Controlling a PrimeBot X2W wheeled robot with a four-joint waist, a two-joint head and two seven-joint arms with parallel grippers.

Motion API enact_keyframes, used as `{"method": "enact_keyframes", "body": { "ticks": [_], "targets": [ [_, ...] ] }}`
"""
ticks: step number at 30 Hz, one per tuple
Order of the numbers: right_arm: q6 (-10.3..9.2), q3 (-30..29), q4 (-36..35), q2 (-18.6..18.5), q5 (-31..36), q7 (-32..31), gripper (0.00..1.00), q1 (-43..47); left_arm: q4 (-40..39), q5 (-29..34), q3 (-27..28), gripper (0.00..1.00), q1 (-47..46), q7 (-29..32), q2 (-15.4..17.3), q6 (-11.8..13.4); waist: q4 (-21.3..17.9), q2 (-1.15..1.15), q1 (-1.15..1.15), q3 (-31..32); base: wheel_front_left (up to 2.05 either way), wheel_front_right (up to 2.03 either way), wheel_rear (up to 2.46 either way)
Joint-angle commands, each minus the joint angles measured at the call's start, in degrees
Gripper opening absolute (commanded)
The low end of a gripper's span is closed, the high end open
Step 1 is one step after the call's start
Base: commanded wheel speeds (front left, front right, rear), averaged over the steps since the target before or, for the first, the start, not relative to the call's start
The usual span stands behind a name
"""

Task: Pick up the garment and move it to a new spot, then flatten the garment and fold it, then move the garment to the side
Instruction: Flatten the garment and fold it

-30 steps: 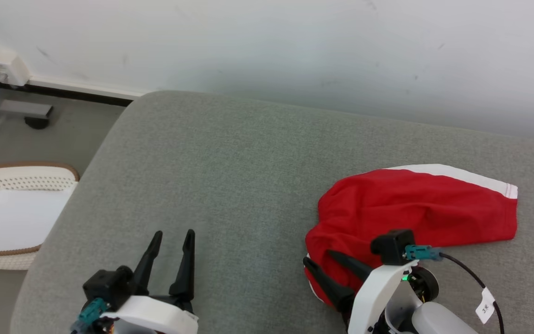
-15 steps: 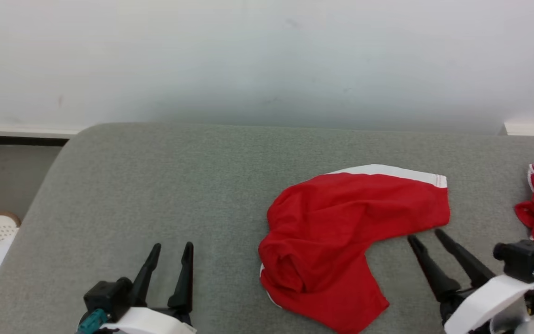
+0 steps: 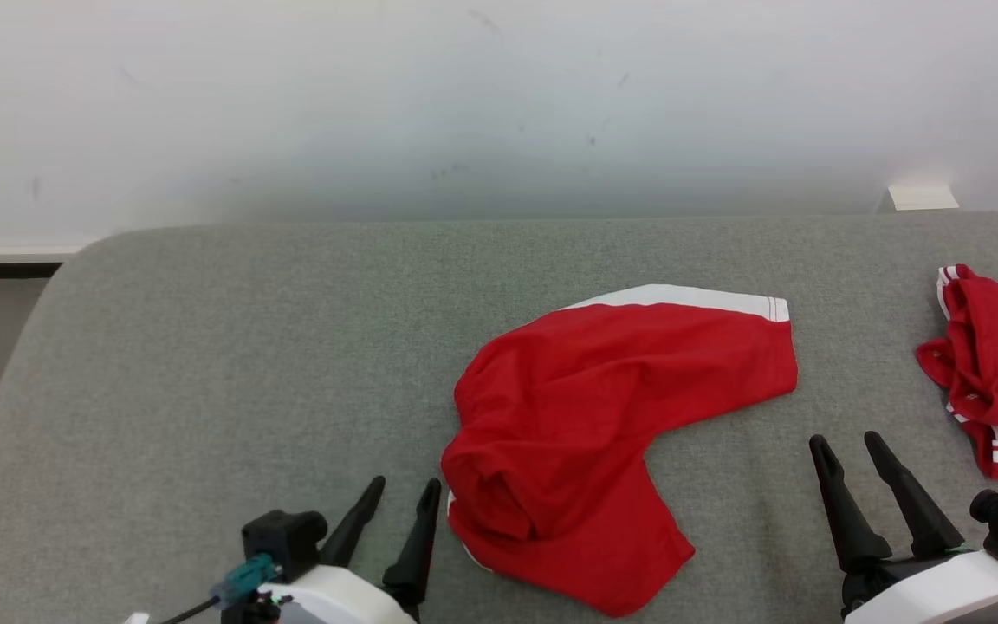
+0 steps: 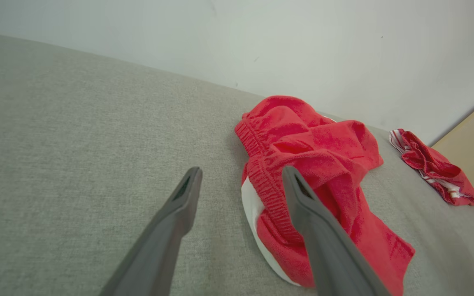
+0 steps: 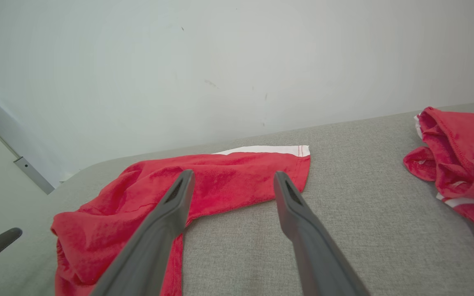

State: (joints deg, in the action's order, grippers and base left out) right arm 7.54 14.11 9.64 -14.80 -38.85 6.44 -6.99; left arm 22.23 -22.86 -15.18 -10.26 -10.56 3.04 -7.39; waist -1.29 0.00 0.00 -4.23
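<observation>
One red garment (image 3: 603,407) lies on grey cushion (image 3: 248,347) by white wall (image 3: 464,104).

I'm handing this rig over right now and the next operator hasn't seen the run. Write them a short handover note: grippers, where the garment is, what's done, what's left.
Left gripper: open, empty, close beside the bunched near-left edge of the red garment.
Right gripper: open, empty, to the garment's right, apart from it.
Garment: lying crumpled and partly doubled over, mid grey cushion. A second red garment lies bunched at the far right.
Done: garment is down on the cushion, not held.
Left: flatten it, fold it, move it aside.
</observation>
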Motion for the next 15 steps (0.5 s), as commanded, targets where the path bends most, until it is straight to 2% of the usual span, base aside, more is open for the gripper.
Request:
{"method": "enact_keyframes", "body": {
  "ticks": [1,6,15],
  "targets": [
    [-0.13,-0.49,-0.25,0.23,0.66,-0.22,1.0,0.32,0.37,-1.92,-1.58,1.0,-0.94,1.54,1.08,-0.1,-0.25,0.0,0.0,-0.09,0.0,0.0,0.0],
    [-0.13,-0.72,-0.32,1.4,1.51,-0.72,1.0,-0.06,1.05,-6.14,-6.57,1.0,-2.87,7.27,3.34,-0.04,-1.27,0.0,0.0,-0.14,0.0,0.0,0.0],
    [-0.13,-0.27,-0.44,2.65,0.72,-1.42,1.0,-0.69,5.53,-10.42,-9.74,1.0,-7.67,10.17,4.4,-0.05,-3.89,0.0,0.0,-1.39,0.0,0.0,0.0]
  ]
}}
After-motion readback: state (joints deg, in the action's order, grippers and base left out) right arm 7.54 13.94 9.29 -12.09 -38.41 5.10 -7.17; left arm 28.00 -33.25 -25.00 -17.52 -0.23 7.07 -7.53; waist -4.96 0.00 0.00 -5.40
